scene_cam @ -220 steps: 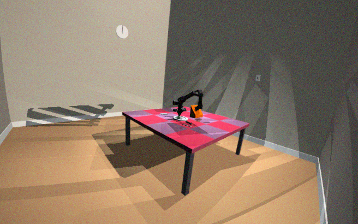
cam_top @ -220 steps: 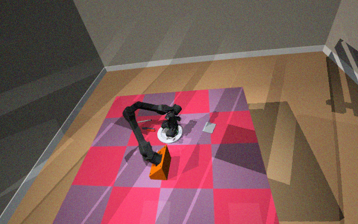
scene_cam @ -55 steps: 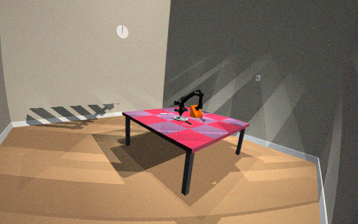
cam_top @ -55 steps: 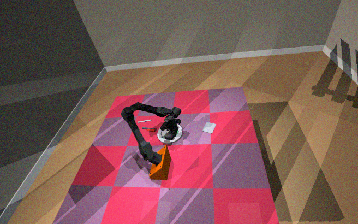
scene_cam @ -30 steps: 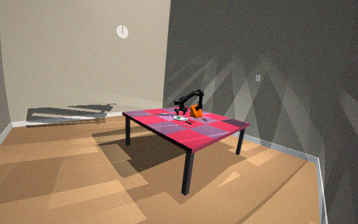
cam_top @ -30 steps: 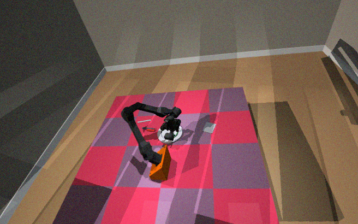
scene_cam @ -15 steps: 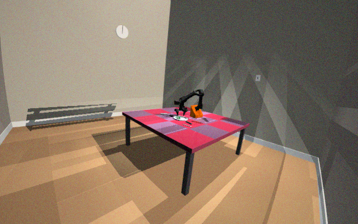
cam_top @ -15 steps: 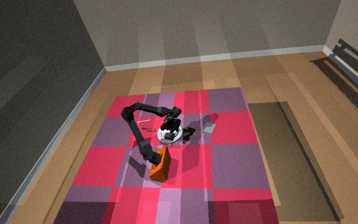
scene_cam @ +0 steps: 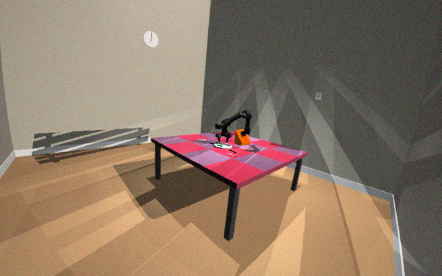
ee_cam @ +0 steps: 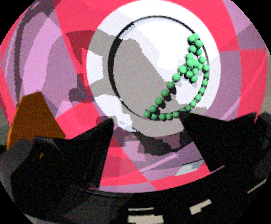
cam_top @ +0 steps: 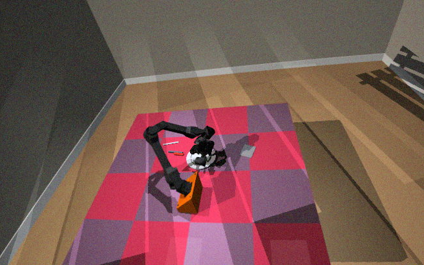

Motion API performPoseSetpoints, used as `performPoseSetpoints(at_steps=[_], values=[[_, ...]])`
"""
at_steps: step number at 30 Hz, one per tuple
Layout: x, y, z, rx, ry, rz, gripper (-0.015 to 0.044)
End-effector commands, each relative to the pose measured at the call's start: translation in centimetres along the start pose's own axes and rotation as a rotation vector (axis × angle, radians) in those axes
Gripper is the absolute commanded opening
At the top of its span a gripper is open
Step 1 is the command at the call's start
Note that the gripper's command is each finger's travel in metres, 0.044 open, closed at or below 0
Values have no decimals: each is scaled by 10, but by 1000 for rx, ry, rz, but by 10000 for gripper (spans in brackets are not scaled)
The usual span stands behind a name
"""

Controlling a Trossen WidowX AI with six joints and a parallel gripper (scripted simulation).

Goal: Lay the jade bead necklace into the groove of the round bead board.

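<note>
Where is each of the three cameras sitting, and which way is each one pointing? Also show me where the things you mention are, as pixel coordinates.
Top: high above the table (cam_top: 282,194) (scene_cam: 195,158), angled down toward a far wall; it shows the whole black arm (cam_top: 161,154) (scene_cam: 231,120) and its orange base (cam_top: 195,194) (scene_cam: 241,137).
Exterior: off to one side, beyond a table corner, looking across the room; arm and base show small.
Wrist: on the arm near the gripper (scene_cam: 223,141) (ee_cam: 147,122), looking past its open fingers at the round board (cam_top: 192,161) (scene_cam: 223,146) (ee_cam: 98,60) and green beads (ee_cam: 171,85).
Top and exterior share the table, arm and base.

Checked red/purple tbl (cam_top: 282,194) (scene_cam: 195,158) w/ dark legs, wood flr (cam_top: 355,158) (scene_cam: 89,219), grey + beige walls, clock (scene_cam: 150,39), light streaks.
</note>
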State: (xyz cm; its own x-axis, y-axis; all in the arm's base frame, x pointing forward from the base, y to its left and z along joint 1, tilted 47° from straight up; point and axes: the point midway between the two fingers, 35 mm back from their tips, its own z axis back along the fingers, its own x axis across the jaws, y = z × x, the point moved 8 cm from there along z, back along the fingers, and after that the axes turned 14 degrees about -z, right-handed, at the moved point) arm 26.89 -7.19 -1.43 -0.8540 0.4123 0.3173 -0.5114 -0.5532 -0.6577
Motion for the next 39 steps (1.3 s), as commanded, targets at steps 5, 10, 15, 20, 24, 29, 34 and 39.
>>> performPoseSetpoints(at_steps=[5,10,15,20,24,29,34,39], values=[[0,0,1,2,1,2,440],[0,0,1,2,1,2,440],[0,0,1,2,1,2,440],[0,0,1,2,1,2,440],[0,0,1,2,1,2,440],[0,0,1,2,1,2,440],[-3,-2,2,2,1,-56,387],[-21,-18,9,1,3,-494,256]])
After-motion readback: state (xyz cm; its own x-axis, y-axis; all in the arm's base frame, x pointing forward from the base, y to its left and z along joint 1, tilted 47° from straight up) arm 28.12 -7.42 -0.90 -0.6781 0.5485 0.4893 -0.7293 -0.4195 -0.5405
